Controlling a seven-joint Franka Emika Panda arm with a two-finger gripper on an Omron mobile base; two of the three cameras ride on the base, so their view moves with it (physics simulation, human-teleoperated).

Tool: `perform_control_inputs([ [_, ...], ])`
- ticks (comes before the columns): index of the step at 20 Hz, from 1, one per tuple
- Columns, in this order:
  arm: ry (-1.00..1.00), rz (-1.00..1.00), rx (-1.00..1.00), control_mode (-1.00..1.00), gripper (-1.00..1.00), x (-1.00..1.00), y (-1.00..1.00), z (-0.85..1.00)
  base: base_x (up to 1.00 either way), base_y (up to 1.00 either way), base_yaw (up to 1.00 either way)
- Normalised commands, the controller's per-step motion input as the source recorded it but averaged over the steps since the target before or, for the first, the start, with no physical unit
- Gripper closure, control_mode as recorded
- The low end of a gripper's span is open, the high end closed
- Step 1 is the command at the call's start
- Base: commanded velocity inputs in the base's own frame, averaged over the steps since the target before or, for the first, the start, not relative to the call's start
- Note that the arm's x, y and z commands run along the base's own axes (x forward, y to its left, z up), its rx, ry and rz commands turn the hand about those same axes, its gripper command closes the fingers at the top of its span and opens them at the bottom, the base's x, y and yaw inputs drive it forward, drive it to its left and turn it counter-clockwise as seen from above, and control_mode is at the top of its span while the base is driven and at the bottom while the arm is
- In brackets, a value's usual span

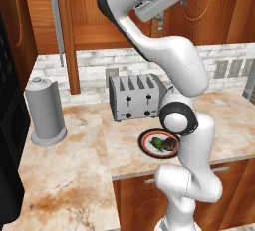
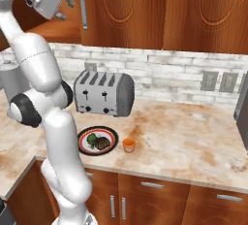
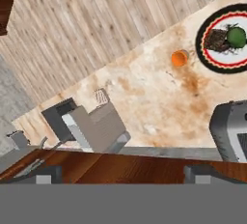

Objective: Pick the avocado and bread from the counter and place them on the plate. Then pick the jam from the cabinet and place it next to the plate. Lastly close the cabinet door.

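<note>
The plate lies on the counter in front of the toaster. On it rest the green avocado and the dark brown bread. From above, the hand view shows the plate with the avocado and bread. The orange jam stands on the counter just right of the plate, also the jam. My gripper is raised high at the cabinet. My gripper is open, and a wooden cabinet edge runs across between its fingertips.
A silver toaster stands against the brick wall behind the plate. At the left of the counter there is a grey paper-towel holder. A long silver handle hangs on the cabinet door. A grey appliance sits further along the counter.
</note>
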Motion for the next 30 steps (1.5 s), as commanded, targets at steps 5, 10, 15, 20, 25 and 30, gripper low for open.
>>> perform_control_inputs([
  [5, -0.18, 0.06, -0.72, -1.00, -1.00, -1.00, -0.10, -1.00, 0.00, 0.00, 0.00],
  [10, -0.19, 0.06, -0.43, -1.00, -1.00, -1.00, -0.85, -1.00, 0.00, 0.00, 0.00],
  [15, -0.20, 0.10, -0.28, -1.00, -1.00, -1.00, -1.00, -1.00, 0.00, 0.00, 0.00],
  [20, -0.29, 0.08, -0.30, -1.00, -1.00, -1.00, -0.92, -1.00, 0.00, 0.00, 0.00],
  [25, -0.28, 0.00, -0.40, -1.00, -1.00, -1.00, -0.36, -1.00, 0.00, 0.00, 0.00],
  [30, -0.37, 0.39, -0.30, -1.00, -1.00, -0.73, 0.25, -0.71, 0.00, 0.00, 0.00],
])
